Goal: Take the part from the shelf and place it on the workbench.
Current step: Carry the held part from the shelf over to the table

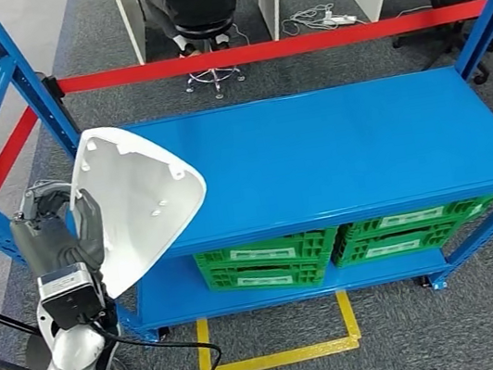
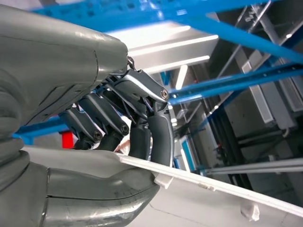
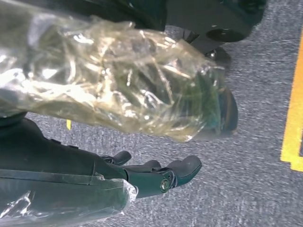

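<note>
White part [image 1: 136, 198] in left hand [image 1: 61, 238], seemingly off shelf [image 1: 338, 152]

At about eight o'clock in the head view, the left hand [image 1: 61, 238] is being held raised with fingers [image 2: 157, 135] clamped on a white part [image 1: 137, 202], while the right hand [image 3: 157, 175] is being hung down, fingers extended.
</note>
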Robot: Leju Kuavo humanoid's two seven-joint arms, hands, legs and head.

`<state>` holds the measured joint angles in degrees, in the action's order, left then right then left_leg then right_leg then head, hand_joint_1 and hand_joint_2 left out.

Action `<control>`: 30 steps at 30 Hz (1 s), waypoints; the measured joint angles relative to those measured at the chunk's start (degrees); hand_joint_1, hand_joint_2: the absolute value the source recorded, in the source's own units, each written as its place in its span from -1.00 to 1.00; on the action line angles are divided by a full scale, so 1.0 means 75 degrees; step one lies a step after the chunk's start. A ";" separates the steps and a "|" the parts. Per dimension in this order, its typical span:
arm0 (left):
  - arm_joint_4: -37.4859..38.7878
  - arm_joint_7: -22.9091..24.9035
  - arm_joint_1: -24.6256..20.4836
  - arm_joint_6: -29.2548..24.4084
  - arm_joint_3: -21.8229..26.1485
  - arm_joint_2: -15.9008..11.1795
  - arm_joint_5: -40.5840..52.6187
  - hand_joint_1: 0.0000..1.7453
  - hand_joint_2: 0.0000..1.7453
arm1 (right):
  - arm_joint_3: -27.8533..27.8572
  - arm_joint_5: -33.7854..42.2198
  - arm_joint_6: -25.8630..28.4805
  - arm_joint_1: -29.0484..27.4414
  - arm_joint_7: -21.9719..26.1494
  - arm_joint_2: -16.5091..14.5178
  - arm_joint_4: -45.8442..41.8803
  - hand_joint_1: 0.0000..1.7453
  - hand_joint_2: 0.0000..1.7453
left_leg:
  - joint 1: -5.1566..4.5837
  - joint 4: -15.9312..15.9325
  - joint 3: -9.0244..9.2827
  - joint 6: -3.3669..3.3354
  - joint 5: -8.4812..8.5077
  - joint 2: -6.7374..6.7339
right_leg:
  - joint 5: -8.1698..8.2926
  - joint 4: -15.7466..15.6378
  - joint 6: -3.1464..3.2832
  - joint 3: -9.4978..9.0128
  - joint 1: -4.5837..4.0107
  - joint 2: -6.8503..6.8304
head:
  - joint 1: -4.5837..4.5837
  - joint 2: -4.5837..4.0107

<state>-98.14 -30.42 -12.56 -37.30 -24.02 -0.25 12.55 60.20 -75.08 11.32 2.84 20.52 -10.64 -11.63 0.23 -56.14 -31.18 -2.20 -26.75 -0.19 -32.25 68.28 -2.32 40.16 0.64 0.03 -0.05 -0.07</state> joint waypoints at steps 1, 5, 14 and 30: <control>0.0000 0.0000 0.0012 0.0004 0.0000 0.0001 0.0000 1.00 1.00 | 0.0001 0.0000 0.0000 -0.0001 -0.0002 0.0000 0.0000 -1.00 -1.00 | -0.0008 -0.0005 -0.0087 -0.0001 0.0063 -0.0004 | -0.0218 0.0469 -0.0019 0.0102 0.0003 -0.0001 | 0.0004 0.0000; 0.0000 0.0000 0.0042 0.0007 0.0000 0.0001 0.0000 1.00 1.00 | 0.0007 0.0000 0.0002 0.0006 -0.0005 0.0000 0.0000 -1.00 -1.00 | -0.0029 -0.0030 -0.0368 0.0040 0.0284 -0.0004 | 0.0214 -0.0201 0.0027 -0.0756 -0.0003 -0.0001 | 0.0007 0.0000; -0.0017 -0.0031 0.0125 0.0005 -0.0020 -0.0008 0.0004 1.00 1.00 | 0.0011 0.0003 -0.0002 0.0018 -0.0001 -0.0007 0.0000 -1.00 -1.00 | -0.0012 -0.0855 -0.0773 0.0408 -0.0343 0.0012 | 0.0496 -0.1731 0.0389 -0.1496 -0.0016 -0.0033 | -0.0046 0.0000; -0.0047 -0.0183 0.0558 0.0050 -0.0230 -0.0028 -0.0007 1.00 1.00 | 0.0052 0.0087 0.0000 -0.0004 0.0031 -0.0044 0.0000 -1.00 -1.00 | 0.0000 0.0120 0.0166 0.0009 -0.0067 -0.0023 | 0.0035 -0.0434 0.0011 -0.0312 -0.0050 -0.0011 | -0.0001 0.0000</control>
<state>-98.49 -31.80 -8.38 -36.92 -25.74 -0.45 12.49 60.59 -74.42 11.32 2.81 20.75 -10.97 -11.63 0.23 -55.24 -29.93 -2.13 -27.25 -0.36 -31.99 65.02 -2.24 37.82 0.27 -0.05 -0.06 -0.07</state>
